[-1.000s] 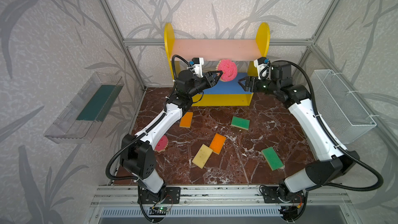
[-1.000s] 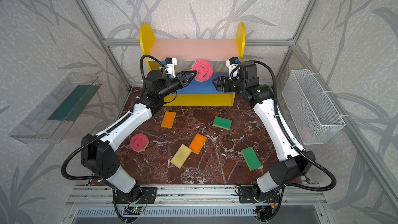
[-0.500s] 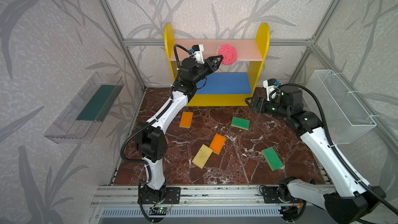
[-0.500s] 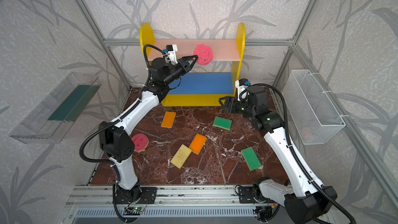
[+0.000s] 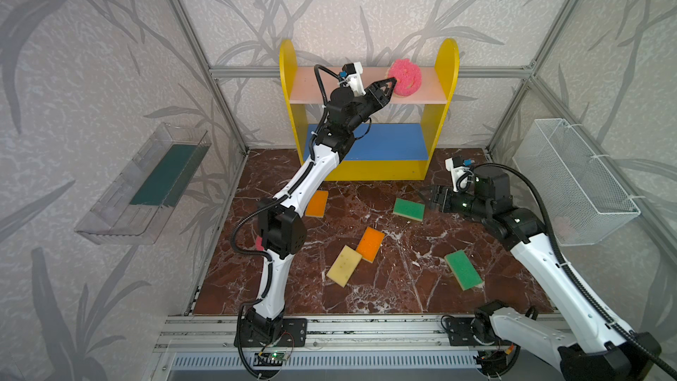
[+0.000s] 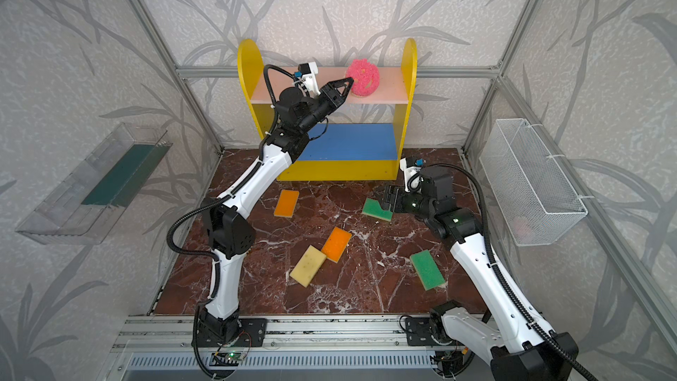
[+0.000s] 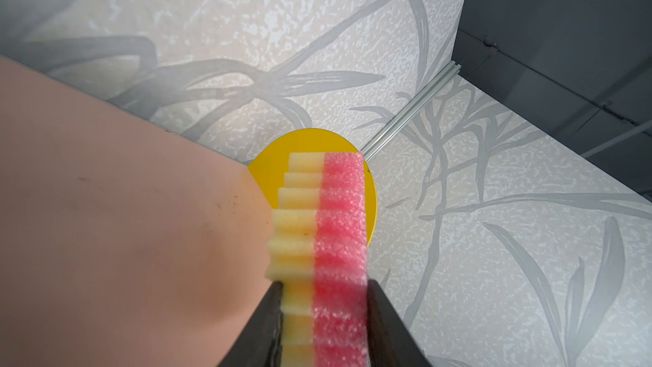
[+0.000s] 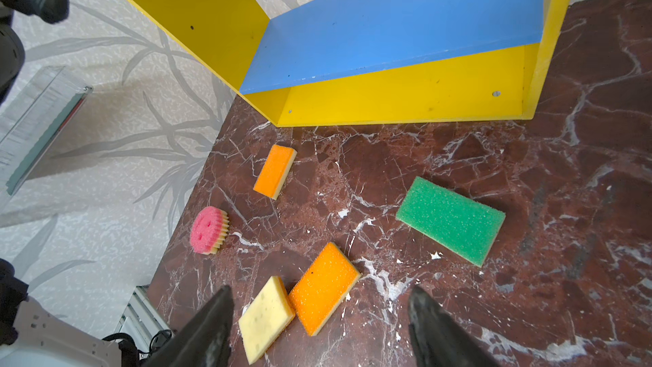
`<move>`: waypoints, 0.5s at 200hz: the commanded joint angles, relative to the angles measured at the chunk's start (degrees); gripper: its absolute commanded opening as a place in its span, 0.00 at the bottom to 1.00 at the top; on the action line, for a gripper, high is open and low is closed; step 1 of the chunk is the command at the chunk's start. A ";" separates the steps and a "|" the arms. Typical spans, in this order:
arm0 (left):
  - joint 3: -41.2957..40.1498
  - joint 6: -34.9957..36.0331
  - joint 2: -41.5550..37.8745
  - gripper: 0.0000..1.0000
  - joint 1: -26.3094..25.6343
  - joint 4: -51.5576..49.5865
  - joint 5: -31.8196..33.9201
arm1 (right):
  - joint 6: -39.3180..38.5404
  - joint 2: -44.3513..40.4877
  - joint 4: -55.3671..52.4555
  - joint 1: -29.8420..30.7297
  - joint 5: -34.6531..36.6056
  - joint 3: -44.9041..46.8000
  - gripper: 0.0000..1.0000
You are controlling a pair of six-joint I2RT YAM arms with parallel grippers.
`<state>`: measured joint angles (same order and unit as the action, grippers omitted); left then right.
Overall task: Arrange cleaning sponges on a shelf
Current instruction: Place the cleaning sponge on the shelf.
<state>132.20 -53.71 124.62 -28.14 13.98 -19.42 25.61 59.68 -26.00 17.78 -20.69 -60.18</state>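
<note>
The pink sponge [image 5: 406,80] rose to the upper board [image 5: 311,86]. Left jaws hold it tilted, right jaws wide. Released so, it may slip off.

White links [image 5: 318,170], black joints [image 5: 282,229], black corrugated cables [image 5: 550,238], white camera mounts [image 5: 353,76].

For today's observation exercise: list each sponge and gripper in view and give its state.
Left gripper, shut on pink sponge, which is tilted at the upper board.
Right gripper, open, holding nothing.
Second pink sponge, lying loose, pink side up.
Two orange sponges, flat, orange side up.
Yellow sponge, flat, yellow side up.
Two green sponges, flat, green side up.
</note>
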 commanded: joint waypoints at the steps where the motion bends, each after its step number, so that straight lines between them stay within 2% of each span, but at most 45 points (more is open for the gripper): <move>1: 4.36 -0.19 2.95 0.38 -0.69 -2.46 2.86 | 0.54 -1.92 0.93 -0.13 -1.36 1.44 0.76; 70: 16.53 -0.51 12.10 0.38 -4.11 -5.52 9.70 | 1.39 -4.40 2.23 0.23 -1.61 6.22 0.76; 100: 19.04 -0.78 14.42 0.38 -4.80 -4.95 12.10 | 1.74 -4.46 2.68 0.76 -2.08 8.46 0.76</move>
<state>148.64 -54.11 137.38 -32.01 9.45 -10.70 26.74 56.01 -24.62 18.06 -21.61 -53.21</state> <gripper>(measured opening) 0.378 0.764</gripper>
